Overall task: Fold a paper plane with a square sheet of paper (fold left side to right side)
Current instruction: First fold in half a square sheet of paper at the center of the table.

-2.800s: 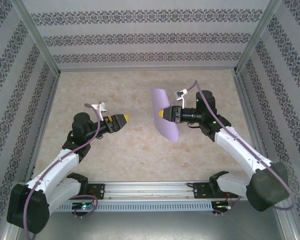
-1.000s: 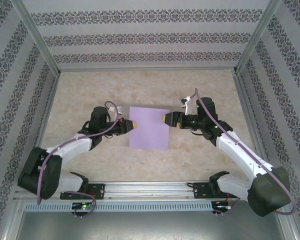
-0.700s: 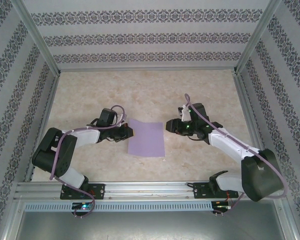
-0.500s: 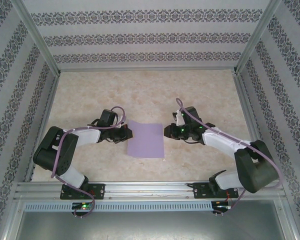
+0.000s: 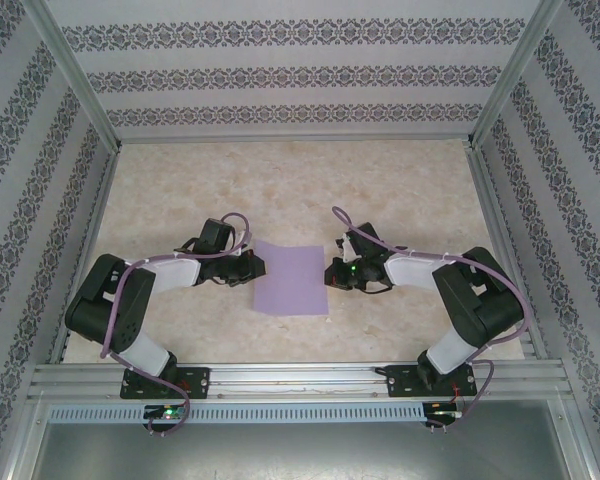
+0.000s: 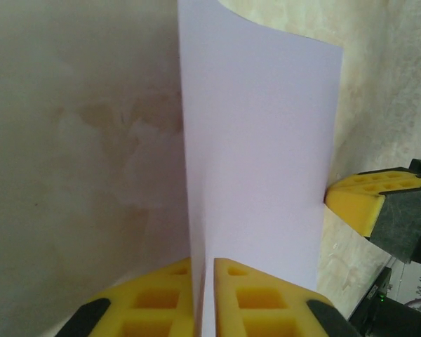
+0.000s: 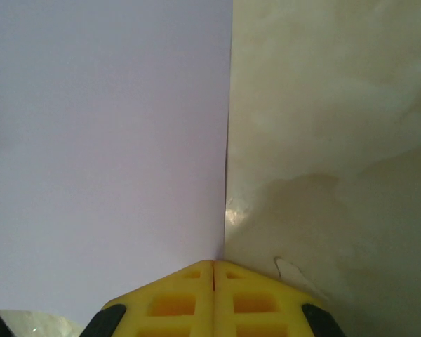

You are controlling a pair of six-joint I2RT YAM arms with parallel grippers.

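the square sheet of paper lies opened out on the table, about mid-table, right between the two arms. Lavender, plain, one full square with its edges a touch skewed to the table edges. On the left wrist cam it isn't dead flat, the far corner bows up a little.

left gripper sits at the sheet's left edge, low over the table. Its yellow fingers are nearly together with only a thin slit. Lavender runs down that slit, so the sheet's edge is pinched between them.

right gripper is at the opposite, right edge, also low. Its fingers are pressed fully together, seam closed. The tips meet the paper's edge. Can't tell whether any paper is caught in the seam or the tips just touch it. The left wrist cam has one of its yellow pads butted against that edge.

Both arms reach inward from their bases, forearms close to the tabletop, grippers facing each other across the sheet. A purple cable runs along the left arm. Patterned walls on three sides, metal rail along the near edge.
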